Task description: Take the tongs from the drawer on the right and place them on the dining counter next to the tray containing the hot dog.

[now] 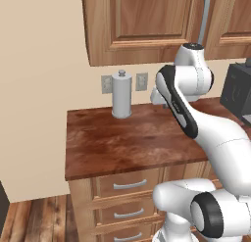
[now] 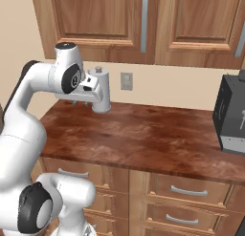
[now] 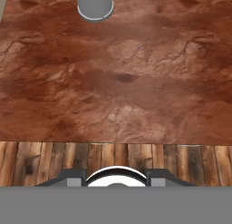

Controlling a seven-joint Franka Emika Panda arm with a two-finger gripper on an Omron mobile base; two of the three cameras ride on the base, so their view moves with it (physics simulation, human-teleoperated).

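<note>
We hold the gripper [image 2: 79, 102] high above the worktop [image 1: 122, 143], near its front edge, well in front of the grey canister [image 1: 121, 95]; whether its jaws are parted or clenched we cannot tell; no tongs or opened drawer in sight; closed drawer fronts [image 2: 191, 191] lie below the front edge, down and rightward of the hand, we judge.

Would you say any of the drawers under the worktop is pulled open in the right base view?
No, every drawer front sits flush and closed beneath the worktop.

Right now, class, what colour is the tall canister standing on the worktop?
Plain light grey canister, clearest in the left base view.
</note>
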